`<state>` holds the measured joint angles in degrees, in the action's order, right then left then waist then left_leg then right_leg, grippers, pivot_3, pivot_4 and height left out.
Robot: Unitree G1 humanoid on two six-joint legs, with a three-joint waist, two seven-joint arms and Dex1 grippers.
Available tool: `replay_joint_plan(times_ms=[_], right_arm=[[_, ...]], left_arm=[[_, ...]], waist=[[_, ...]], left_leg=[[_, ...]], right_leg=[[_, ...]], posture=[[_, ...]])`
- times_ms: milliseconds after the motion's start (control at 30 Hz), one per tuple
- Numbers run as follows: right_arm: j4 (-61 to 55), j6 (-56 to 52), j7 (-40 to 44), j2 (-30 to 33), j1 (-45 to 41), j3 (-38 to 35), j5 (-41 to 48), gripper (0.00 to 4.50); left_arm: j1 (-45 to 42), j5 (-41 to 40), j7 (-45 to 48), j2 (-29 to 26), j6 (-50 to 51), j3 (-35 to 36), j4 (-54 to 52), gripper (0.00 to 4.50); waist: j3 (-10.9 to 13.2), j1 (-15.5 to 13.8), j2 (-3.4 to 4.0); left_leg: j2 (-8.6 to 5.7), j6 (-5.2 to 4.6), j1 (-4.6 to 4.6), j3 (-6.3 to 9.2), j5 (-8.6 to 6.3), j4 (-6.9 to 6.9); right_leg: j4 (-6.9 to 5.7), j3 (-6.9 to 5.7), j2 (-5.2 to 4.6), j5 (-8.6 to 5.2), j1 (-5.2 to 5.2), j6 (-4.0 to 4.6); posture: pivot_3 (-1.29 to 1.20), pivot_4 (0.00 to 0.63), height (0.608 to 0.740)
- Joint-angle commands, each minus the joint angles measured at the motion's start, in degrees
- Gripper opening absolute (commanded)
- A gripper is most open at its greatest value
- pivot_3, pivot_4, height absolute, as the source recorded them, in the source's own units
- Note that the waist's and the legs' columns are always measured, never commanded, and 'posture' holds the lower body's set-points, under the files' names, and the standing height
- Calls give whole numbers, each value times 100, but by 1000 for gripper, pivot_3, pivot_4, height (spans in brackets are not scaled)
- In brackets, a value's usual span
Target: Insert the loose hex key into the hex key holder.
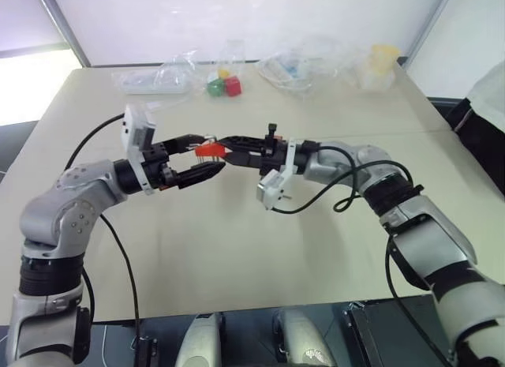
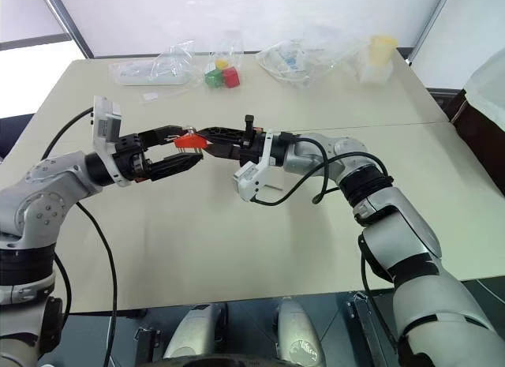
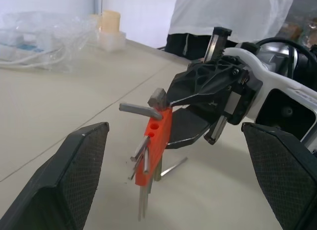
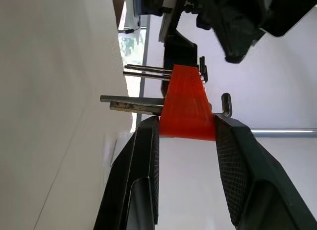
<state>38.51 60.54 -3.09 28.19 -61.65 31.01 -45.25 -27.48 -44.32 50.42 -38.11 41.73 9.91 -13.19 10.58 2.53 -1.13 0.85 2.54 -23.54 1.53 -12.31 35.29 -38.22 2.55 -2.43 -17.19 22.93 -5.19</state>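
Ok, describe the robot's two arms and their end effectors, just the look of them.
Both arms are silver-grey metal segments joined by black joints, with thin black cables looping loosely along them. The left end effector and the right end effector each have two black fingers with finely cross-hatched inner pads. A white camera block sits at each wrist, and the right wrist has a white housing behind black open-frame linkages.

A lab or test room: 2 plain beige tables (image 1: pixel 237 249) pushed together against a white wall, bare but for clear plastic bags (image 1: pixel 296 63) and small red, green and yellow cubes (image 1: pixel 224 84) along the far edge. A dark thing with a white plastic sheet over it stands at the right.
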Motion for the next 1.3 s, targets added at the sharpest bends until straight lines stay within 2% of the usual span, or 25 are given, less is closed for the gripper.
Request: replay_joint_plan(times_ms=[33,67,133,167,300,333,833,867,900,1033,1200,1300], right_arm=[[-122,40,33,29,-64,-216,197,1031],[-96,40,42,31,-83,-232,200,1031],[-80,50,66,34,-99,-254,206,1031],[-84,55,83,33,-96,-256,206,1031],[-137,81,180,21,-27,-248,243,1031],[-151,92,211,23,-3,-244,255,1031],[-274,64,796,-6,250,-284,603,1031],[-273,46,918,-8,267,-266,680,2074],[-278,27,1002,-8,281,-254,716,2425],[-325,-119,1318,-30,384,-294,876,4421],[-408,-616,2142,76,631,-411,1543,4421],[-576,-1857,3098,8,822,-769,2581,4421]], left_arm=[[11,-21,7,-34,-90,100,-116,3984],[28,-30,7,-37,-85,109,-123,3671],[44,-34,-8,-27,-91,122,-126,2534],[43,-36,-22,-16,-100,131,-120,2167],[33,-44,-67,12,-112,146,-107,182],[30,-49,-77,23,-109,150,-111,80],[-50,27,-135,134,-116,72,-62,80],[-44,30,-135,138,-110,74,-74,0],[-40,32,-134,140,-105,75,-81,0],[-10,46,-130,143,-105,81,-103,0],[77,95,-107,101,-142,92,-169,0],[137,120,-121,91,-173,121,-218,0]], waist=[[0,0,0],[0,0,0],[0,0,0],[0,0,0],[0,-1,0],[0,-1,0],[0,0,0],[0,0,0],[0,-1,0],[0,-1,0],[0,-2,0],[0,-9,0]], left_leg=[[0,0,0,0,0,0],[0,0,0,0,0,0],[0,0,0,0,0,0],[0,0,0,0,0,0],[-1,0,0,0,0,0],[0,0,0,0,0,1],[0,0,1,0,0,2],[0,0,1,0,0,2],[0,0,1,0,0,2],[0,0,1,0,0,3],[3,0,1,2,0,4],[5,0,3,4,0,7]], right_leg=[[0,0,0,0,0,0],[0,0,0,0,0,0],[0,0,0,0,0,0],[0,0,0,0,0,0],[0,0,0,0,0,0],[-1,0,-1,0,-1,0],[-1,0,0,0,-2,0],[-1,0,0,0,-2,0],[-1,0,0,0,-2,0],[-1,-1,0,0,-4,0],[-2,-2,0,0,-6,0],[-1,-3,-1,0,-11,0]], posture=[[0,150,740],[0,150,740],[0,150,740],[0,150,740],[0,150,740],[0,150,740],[0,150,740],[0,150,740],[0,150,740],[0,150,740],[0,150,740],[0,150,740]])
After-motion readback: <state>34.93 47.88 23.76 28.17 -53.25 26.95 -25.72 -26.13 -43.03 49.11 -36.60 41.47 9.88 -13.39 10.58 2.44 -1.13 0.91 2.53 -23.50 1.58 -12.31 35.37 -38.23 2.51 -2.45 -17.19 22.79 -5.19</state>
